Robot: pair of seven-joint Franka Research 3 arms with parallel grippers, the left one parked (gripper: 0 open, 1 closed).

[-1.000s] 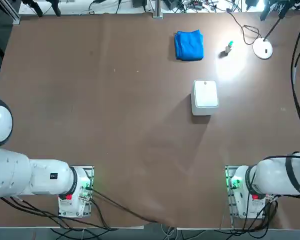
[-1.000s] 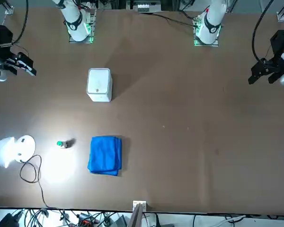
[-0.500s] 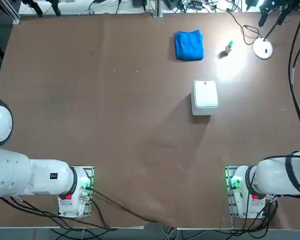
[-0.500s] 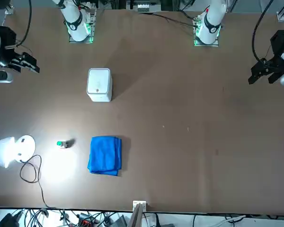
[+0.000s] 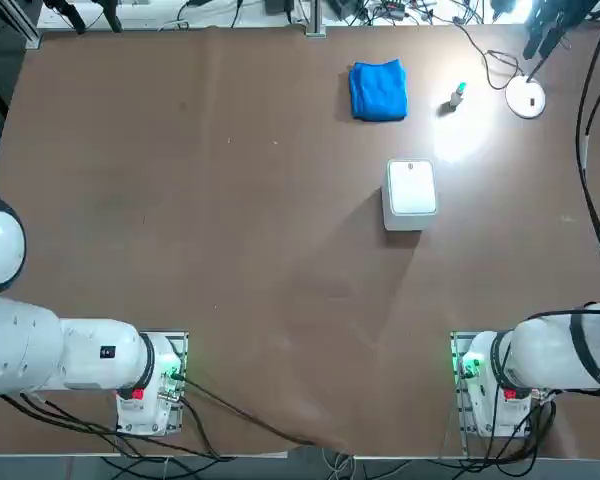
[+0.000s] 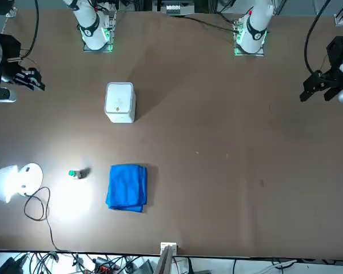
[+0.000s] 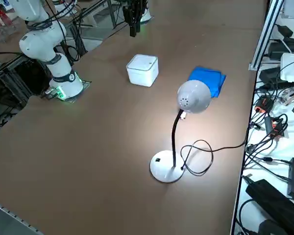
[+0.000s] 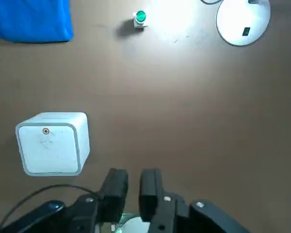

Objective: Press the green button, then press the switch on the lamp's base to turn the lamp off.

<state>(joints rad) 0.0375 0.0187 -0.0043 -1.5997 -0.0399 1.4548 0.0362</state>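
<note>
The right pincer [image 8: 134,187] hangs over the worktop [image 8: 184,145], narrowly parted and empty, probably to make a compact pressing tip for the green button [image 8: 141,17], which stands between the blue cloth [image 8: 31,19] and the lamp's base [image 8: 237,22].

blue cloth [image 5: 378,91], green-capped button [image 8: 140,17], white lamp base [image 7: 166,166], black lamp stem [image 7: 174,138]

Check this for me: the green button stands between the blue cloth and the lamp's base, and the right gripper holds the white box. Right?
Not quite: the right gripper hovers above the table, holding nothing, as the right wrist view shows. The rest is right.
</note>
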